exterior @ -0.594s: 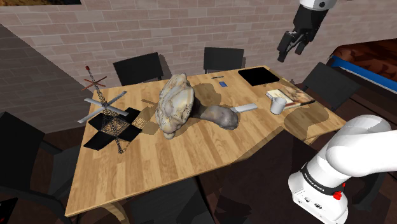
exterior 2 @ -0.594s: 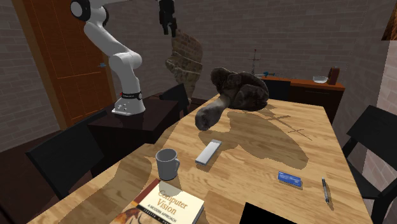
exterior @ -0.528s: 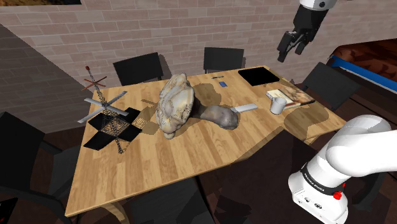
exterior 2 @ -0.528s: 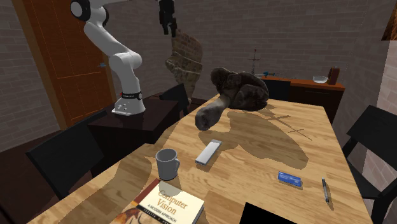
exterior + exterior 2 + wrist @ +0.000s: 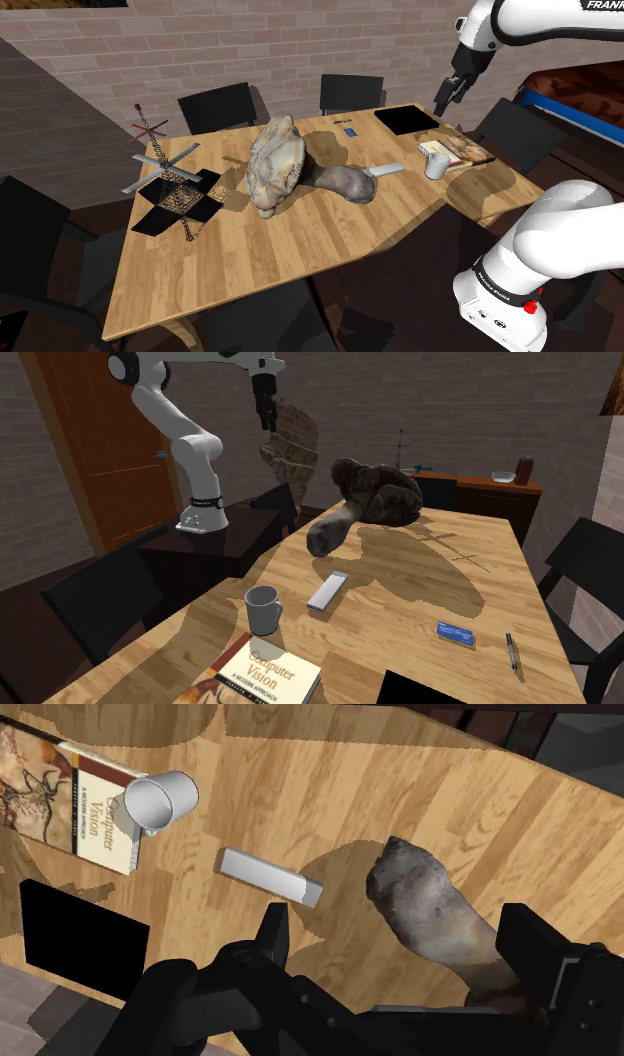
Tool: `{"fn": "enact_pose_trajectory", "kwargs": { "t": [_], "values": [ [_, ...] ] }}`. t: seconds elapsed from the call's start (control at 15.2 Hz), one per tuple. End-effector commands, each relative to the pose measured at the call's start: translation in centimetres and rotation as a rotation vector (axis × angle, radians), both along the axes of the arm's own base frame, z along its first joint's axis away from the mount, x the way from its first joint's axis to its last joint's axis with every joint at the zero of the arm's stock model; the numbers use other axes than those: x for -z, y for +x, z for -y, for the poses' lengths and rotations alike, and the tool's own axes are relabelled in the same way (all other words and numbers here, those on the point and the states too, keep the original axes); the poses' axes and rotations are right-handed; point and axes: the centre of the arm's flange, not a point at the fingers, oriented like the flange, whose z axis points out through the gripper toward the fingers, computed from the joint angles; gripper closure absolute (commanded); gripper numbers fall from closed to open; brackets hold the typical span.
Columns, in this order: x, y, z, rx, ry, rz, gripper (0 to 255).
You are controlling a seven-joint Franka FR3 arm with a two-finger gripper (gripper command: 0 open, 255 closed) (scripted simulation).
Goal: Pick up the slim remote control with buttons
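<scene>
From my console the gripper (image 5: 443, 100) hung high in the air above the table (image 5: 300, 240), touching nothing. On the wrist view its two black fingers (image 5: 275, 929) stood well apart, wide open, with nothing clasped between them; past the gap I saw the blunt end of a brown lump (image 5: 430, 909) far below.

The remote (image 5: 271, 877), a slim pale grey bar, lay flat on the wood beyond the tip of one finger, not between the two. I could not make out its buttons. In the shoulder view the remote (image 5: 385, 170) sat between the brown lump's end and a grey mug (image 5: 436, 166), close to both but apart from each. A book (image 5: 458, 149) lay just beside the mug, and a flat black panel (image 5: 406, 120) rested near the table's far corner.

Further along the table stood a large pale rock (image 5: 275, 165) against the brown lump, then a wire model (image 5: 165, 175) on a dark cross-shaped base. A small blue card (image 5: 454, 633) and a pen (image 5: 511, 650) lay near the table's edge in the second exterior view. Black chairs (image 5: 218, 105) ringed the table, a brick wall (image 5: 250, 40) ran behind it, and an orange door (image 5: 110, 442) stood behind the arm.
</scene>
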Motion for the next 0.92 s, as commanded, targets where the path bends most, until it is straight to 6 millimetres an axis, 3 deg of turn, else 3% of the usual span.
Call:
{"fn": "enact_pose_trajectory", "kwargs": {
  "t": [0.0,0.86],
  "values": [
    [2.2,0.7,1.6,-0.055,0.000,-0.006,0],
    [15.6,7.2,10.6,-0.387,0.006,-0.051,0]
  ]
}}
